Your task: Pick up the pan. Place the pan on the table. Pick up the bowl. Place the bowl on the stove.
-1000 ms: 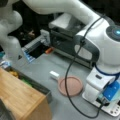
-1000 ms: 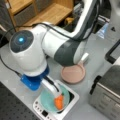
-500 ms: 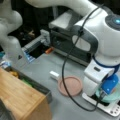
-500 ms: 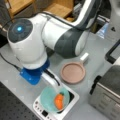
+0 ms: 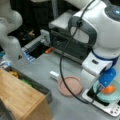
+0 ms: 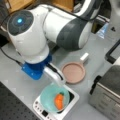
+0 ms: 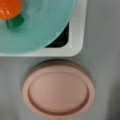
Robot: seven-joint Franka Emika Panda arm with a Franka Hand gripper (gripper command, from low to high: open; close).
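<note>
Two vessels are shown: bowl (image 6: 53,98) set on stove (image 6: 71,100), pan (image 6: 73,72) on surface (image 6: 15,82) beside toaster oven (image 5: 67,37); gripper holding nothing, fingers partly hidden, how far open they are cannot be told.

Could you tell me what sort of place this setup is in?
Probably a robotics lab staged as a mock kitchen: a small stove with a bowl on it, a silver toaster oven, and a pan on a grey table.

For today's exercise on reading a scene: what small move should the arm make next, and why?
Probably a short lift straight up and away. The bowl already sits on the stove and the pan lies on the table, while the gripper hangs at the bowl's rim.
</note>
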